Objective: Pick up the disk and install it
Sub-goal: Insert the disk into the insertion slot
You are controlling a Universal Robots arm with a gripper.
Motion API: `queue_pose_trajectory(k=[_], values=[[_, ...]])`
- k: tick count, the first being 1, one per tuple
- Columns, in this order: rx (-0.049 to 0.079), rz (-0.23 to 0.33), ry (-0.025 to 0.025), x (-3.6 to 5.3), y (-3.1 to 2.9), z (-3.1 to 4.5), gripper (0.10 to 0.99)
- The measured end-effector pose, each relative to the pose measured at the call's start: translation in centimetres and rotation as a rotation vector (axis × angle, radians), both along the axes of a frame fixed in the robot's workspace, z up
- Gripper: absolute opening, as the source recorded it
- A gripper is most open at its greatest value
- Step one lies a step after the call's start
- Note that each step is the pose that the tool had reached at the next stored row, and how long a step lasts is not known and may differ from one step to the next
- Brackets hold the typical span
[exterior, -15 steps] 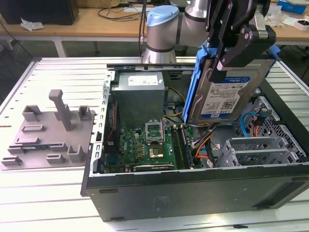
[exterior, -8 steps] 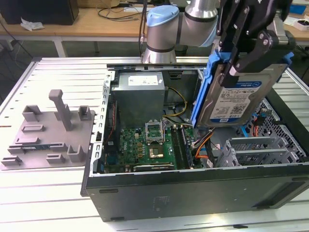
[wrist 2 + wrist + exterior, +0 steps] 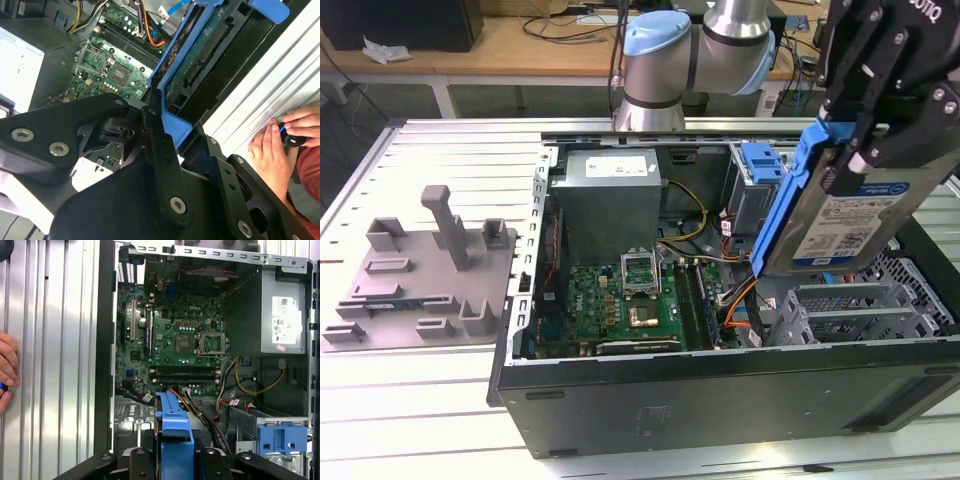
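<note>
Exterior view: black gripper (image 3: 860, 160) clamps the tilted silver metal disk in its blue plastic bracket (image 3: 850, 225), lower edge above the open black computer case (image 3: 720, 385).

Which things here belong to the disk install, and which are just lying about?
Job: silver metal hard drive in blue plastic carrier bracket; black gripper clamped on it; open black computer case; grey metal drive cage.
Lying about: grey plastic fixture plate; a person's hand.

The disk (image 3: 850, 220) hangs tilted above the computer case (image 3: 720, 392) (over its drive cage (image 3: 860, 310)).
</note>
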State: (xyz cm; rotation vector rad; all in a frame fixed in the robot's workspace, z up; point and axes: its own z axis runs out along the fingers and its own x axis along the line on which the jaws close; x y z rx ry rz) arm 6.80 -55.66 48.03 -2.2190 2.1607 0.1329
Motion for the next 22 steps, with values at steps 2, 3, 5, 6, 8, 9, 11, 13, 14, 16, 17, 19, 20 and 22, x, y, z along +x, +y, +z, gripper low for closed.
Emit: queue_pose_trajectory(k=[2,3,5,6,8,9,11,13,14,16,17,19,20,22], values=[[0.000,0.000,0.0000,0.69,-0.21,-0.07,0.369],[0.000,0.000,0.0000,1.15,-0.33,-0.11,0.369],[0.000,0.000,0.0000,1.92,-0.54,-0.19,0.369],[0.000,0.000,0.0000,2.25,-0.63,-0.23,0.369],[0.000,0.000,0.0000,2.63,-0.73,-0.27,0.369],[0.000,0.000,-0.0001,2.82,-0.78,-0.29,0.369],[0.000,0.000,0.0000,3.32,-0.89,-0.35,0.369],[0.000,0.000,0.0000,3.87,-1.00,-0.42,0.369],[0.000,0.000,0.0000,4.02,-1.01,-0.46,0.369],[0.000,0.000,0.0000,4.23,-1.01,-0.53,0.369],[0.000,0.000,-0.0001,4.34,-1.01,-0.58,0.369],[-0.001,0.000,-0.0001,4.50,-1.01,-0.65,0.369],[-0.001,-0.001,-0.0001,4.51,-1.01,-0.69,0.369],[-0.001,-0.001,0.0000,4.53,-1.01,-0.72,0.369]])
